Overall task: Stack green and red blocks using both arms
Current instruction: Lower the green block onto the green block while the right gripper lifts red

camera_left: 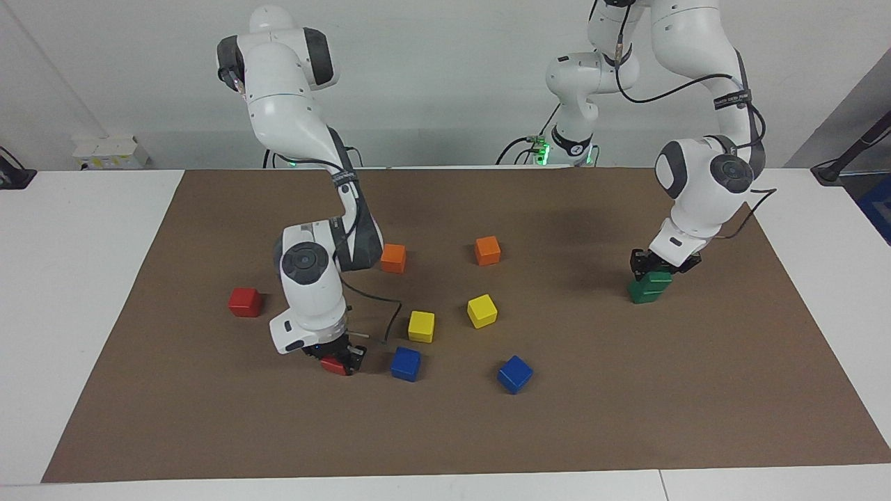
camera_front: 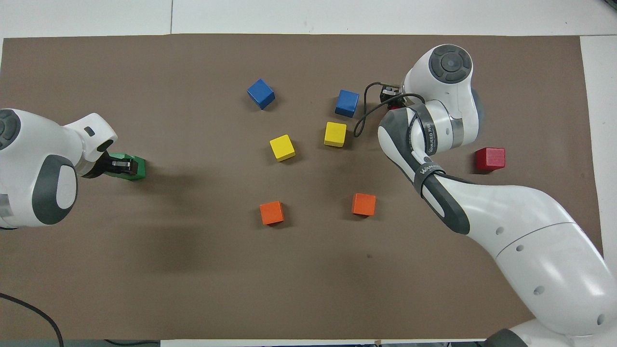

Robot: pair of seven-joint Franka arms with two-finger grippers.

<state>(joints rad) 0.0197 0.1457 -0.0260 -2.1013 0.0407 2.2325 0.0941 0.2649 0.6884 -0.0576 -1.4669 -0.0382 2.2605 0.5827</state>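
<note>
Gripping a green block (camera_left: 654,280) — left pincer (camera_left: 655,268), right pincer (camera_left: 339,360) clenched on a red block (camera_left: 335,366)

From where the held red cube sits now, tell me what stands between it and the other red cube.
Nothing visible does. The right gripper has its jaws shut on a small glossy red cube, and only bare brown mat lies between it and the second red cube. The blue cube sits beside it, off that path.
</note>
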